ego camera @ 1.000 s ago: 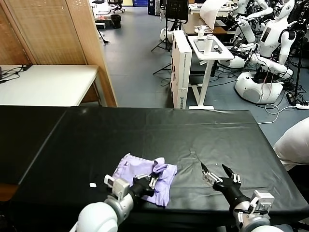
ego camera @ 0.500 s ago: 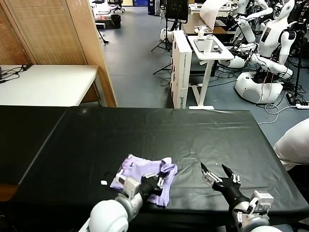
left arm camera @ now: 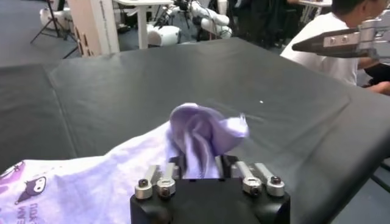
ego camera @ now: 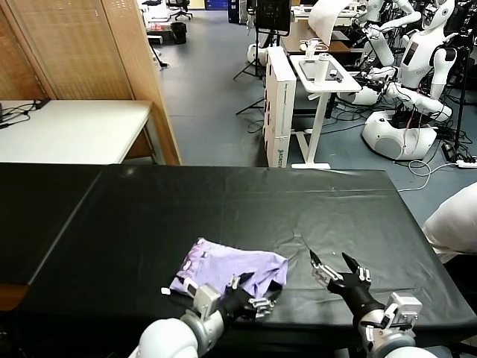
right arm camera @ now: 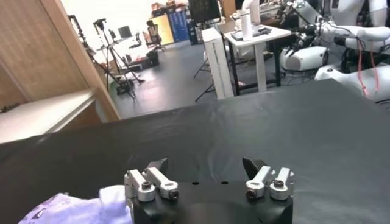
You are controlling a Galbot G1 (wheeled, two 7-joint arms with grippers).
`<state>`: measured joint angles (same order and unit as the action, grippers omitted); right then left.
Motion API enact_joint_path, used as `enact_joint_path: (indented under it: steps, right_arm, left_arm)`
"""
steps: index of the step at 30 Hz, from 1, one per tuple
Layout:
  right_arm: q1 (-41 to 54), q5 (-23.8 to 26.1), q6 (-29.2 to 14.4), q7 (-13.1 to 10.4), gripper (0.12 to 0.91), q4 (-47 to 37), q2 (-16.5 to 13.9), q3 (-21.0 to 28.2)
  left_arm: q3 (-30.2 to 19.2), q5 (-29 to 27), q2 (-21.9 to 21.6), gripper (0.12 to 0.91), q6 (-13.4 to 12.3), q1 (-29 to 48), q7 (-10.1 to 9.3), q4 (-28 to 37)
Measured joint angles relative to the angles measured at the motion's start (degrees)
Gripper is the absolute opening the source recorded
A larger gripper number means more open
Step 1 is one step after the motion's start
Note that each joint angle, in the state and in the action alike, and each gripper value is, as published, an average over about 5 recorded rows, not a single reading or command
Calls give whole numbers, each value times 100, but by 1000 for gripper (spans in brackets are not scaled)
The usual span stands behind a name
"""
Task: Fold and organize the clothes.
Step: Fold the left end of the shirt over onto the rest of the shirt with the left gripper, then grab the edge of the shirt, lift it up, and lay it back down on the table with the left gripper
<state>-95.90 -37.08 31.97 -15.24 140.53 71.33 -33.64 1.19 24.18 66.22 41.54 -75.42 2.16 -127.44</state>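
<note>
The purple shirt (ego camera: 227, 270) lies in a loose, half-folded heap on the black desk (ego camera: 223, 209), near the front edge and a bit to the robot's left of the middle. It looks thin, soft and very light, so it will bend and flop, and it may slide on the smooth desk cover. One part is puffed up in a small bump right in front of the left hand (ego camera: 257, 300), which sits at the shirt's front edge with its fingers apart. In the left wrist view the cloth bump (left arm camera: 204, 131) rises just past the fingers, and I cannot tell if it is touching them. The right hand (ego camera: 337, 270) waits above the desk beside the shirt, not touching it, fingers wide apart. A good place to take hold is a flat edge or corner, pinching just one layer so the rest can be pulled smooth
</note>
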Motion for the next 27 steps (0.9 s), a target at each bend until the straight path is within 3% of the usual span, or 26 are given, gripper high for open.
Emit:
enact_joint_path:
  steps: [4, 10, 16, 21, 27]
  right_arm:
    - [44, -33, 0, 2, 907, -31, -38, 8]
    - [147, -80, 7, 0, 907, -95, -79, 67]
    - [222, -196, 13, -6, 907, -137, -148, 50]
    - [261, -237, 18, -8, 907, -159, -178, 41]
    - [308, -275, 27, -12, 907, -192, -209, 48]
  left_arm:
    - [221, 229, -87, 906, -304, -106, 45, -191]
    - [792, 695, -255, 907, -816, -243, -151, -434]
    - [1484, 207, -408, 907, -828, -383, -265, -287]
    - [2008, -28, -444, 907, -983, -481, -7, 49]
    - [2397, 326, -337, 907, -810, -583, 171, 402]
